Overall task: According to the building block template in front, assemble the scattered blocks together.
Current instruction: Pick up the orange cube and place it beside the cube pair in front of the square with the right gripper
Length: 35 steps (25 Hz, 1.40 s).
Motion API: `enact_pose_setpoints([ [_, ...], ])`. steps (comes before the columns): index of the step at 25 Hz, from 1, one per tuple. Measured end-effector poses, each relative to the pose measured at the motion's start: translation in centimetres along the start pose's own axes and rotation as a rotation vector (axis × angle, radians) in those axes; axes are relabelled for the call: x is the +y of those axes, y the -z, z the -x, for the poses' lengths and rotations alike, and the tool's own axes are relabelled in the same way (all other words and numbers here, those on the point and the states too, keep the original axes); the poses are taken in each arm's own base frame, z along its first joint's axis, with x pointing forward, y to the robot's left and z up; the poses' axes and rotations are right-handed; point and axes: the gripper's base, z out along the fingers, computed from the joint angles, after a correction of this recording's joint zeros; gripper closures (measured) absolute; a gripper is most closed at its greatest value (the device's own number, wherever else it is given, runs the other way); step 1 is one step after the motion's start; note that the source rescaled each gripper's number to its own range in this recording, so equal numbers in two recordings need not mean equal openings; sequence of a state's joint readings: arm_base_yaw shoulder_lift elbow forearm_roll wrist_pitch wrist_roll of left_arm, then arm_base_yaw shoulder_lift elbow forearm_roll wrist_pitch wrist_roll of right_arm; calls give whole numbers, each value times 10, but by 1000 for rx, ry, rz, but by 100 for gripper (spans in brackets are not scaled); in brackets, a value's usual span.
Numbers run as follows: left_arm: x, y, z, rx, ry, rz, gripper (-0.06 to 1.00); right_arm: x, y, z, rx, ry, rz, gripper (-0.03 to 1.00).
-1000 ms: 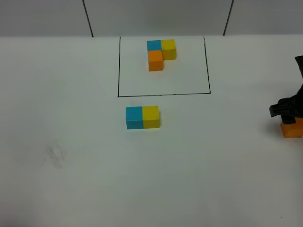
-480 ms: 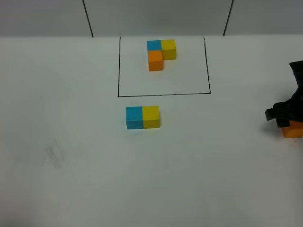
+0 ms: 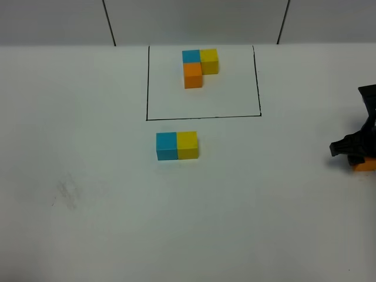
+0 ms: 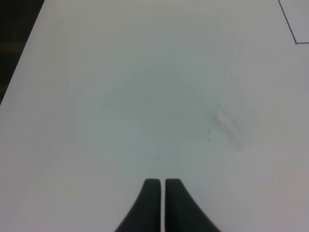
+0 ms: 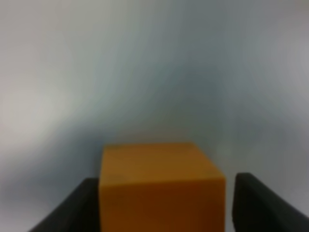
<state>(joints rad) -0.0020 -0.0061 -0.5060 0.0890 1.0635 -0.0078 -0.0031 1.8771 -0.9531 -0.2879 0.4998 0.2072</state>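
Straddling the orange cube (image 5: 161,186), the right gripper (image 3: 354,154) stands open, with a gap on one side. Blue cube (image 3: 166,145) and yellow cube (image 3: 187,145) touch at six o'clock of the template (image 3: 200,67) — orange far off at their three o'clock. Left gripper (image 4: 158,193) closed, empty.

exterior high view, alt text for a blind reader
A blue cube and a yellow cube sit touching on a white table, just outside a black-line frame holding a blue, yellow and orange L. At the right edge, the right pincer sits over an orange cube.
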Motion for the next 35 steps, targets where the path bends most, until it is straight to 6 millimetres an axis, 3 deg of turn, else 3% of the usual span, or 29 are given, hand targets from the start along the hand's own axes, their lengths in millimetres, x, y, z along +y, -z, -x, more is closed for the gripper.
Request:
enact_pose_setpoints([
  [3,0,0,0,0,0,0,94,0,-6,-2,22,4,-1,39],
  [15,0,0,0,0,0,0,94,5,-2,2,-17,24,60,39],
  [23,0,0,0,0,0,0,94,12,61,8,-162,32,84,39],
  [31,0,0,0,0,-1,0,94,44,125,-2,-283,93,156,39],
  [35,0,0,0,0,-1,0,94,65,146,-13,-289,123,220,39],
])
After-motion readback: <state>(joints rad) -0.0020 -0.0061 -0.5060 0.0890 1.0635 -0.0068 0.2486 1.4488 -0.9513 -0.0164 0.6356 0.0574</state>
